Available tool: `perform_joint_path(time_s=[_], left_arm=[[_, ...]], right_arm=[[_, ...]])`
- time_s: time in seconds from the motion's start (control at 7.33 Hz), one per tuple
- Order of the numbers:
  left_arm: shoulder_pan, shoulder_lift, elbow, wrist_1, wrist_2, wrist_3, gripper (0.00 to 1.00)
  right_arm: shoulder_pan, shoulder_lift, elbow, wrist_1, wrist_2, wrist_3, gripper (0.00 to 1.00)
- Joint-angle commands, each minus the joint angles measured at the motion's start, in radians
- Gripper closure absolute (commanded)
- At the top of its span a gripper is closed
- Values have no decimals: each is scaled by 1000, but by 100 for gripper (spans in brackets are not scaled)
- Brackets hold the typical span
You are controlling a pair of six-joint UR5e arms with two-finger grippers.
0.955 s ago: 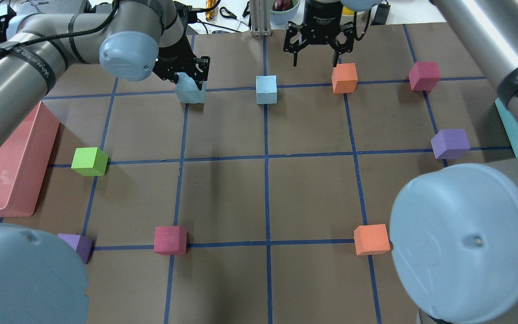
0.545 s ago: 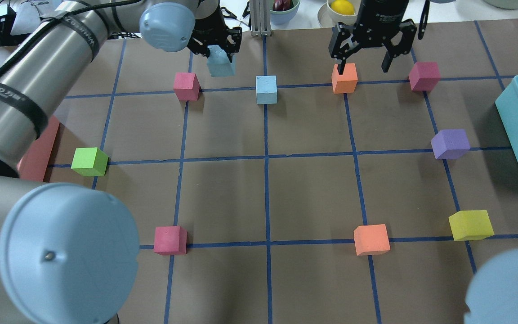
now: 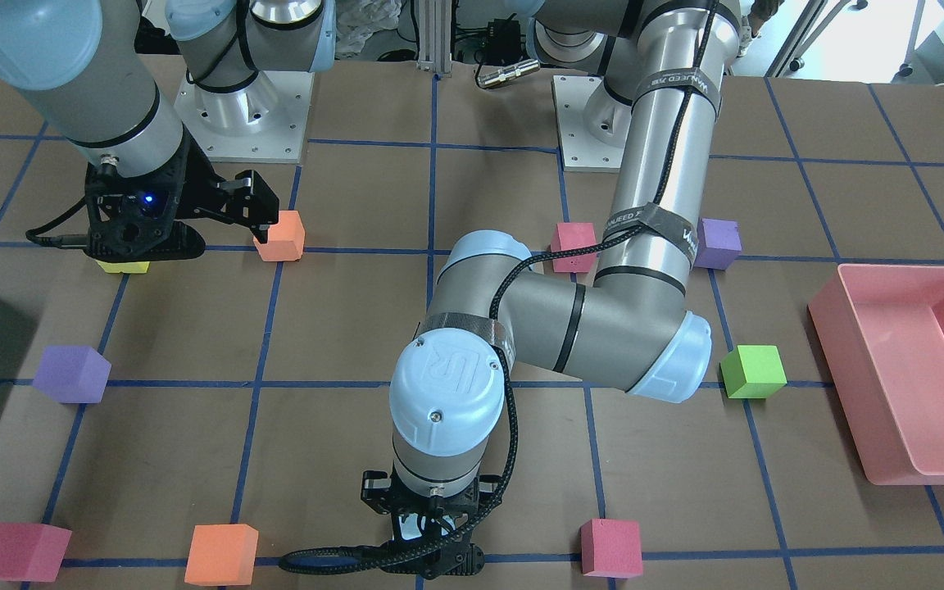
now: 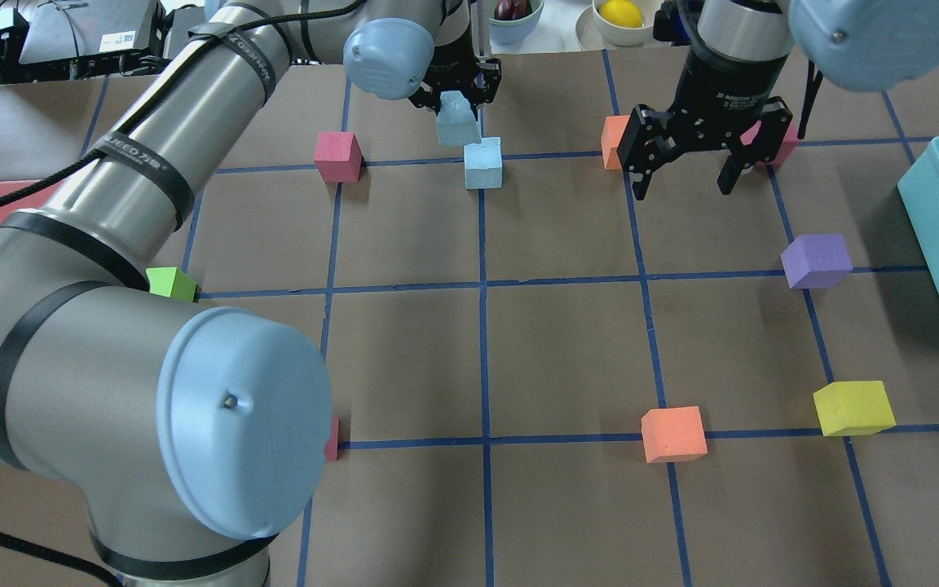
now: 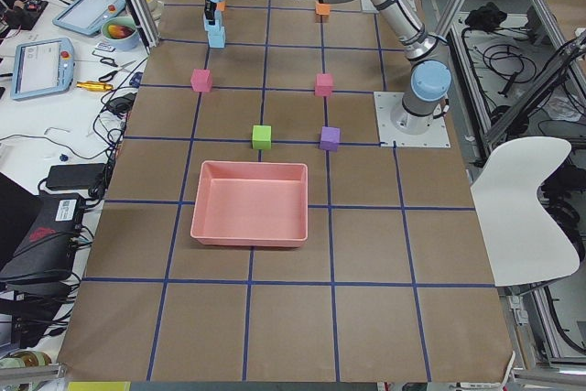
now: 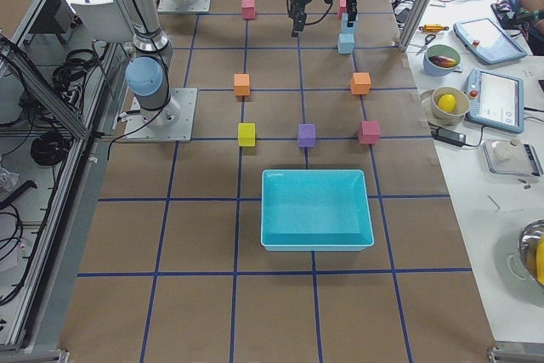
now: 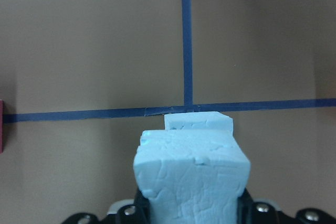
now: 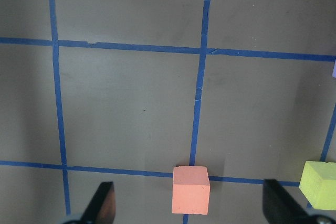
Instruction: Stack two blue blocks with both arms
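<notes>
The brown gridded table (image 4: 567, 350) carries, nearest, one orange cube (image 4: 673, 434) and one yellow cube (image 4: 853, 408). Farther, the right gripper (image 4: 685, 187) hangs wide open and empty. Farthest, the left gripper (image 4: 455, 98) clamps one blue block (image 4: 457, 126) just above the second blue block (image 4: 482, 163); two blue in total.

We count 2 arms of silver-grey tube with pale blue domed joint caps. On the left arm (image 4: 184, 130) we see black straps, white lettering on a band and a braided black cable (image 3: 511, 426). 1 cap (image 3: 447, 385) bears a raised "UR" and a small screw. The right arm (image 3: 103, 90) ends in the black right gripper (image 4: 684, 191), with white lettering above it and a blue light (image 3: 148, 197). Both arms stand on screwed metal plates (image 3: 193, 139).
</notes>
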Motion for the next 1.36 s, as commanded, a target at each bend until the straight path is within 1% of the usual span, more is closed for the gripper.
perform_joint_path(time_s=[0.0,0.27,0.41,0.55,0.82,0.95,1.09,1.23], left_arm=[[-10,-18,11,10,2,-4,100],[-10,-24,11,12,19,-1,100],[-11,-28,10,12,21,-4,96],[-14,-33,9,21,19,-7,78],[-19,-41,9,29,19,-22,80],[-19,-41,6,29,18,-22,72],[-19,-44,-1,29,13,-12,1],[-20,-45,0,27,9,-8,0]], right_arm=[[-1,-19,6,-6,4,3,0],[-4,-17,11,-26,-2,9,0],[-2,-17,17,-29,0,17,0],[-2,-20,17,-28,1,20,0],[-2,-40,16,-32,0,38,0],[-4,-49,15,-34,-2,38,0],[-2,-65,17,-35,-2,40,0],[-1,-68,17,-35,-2,40,0]])
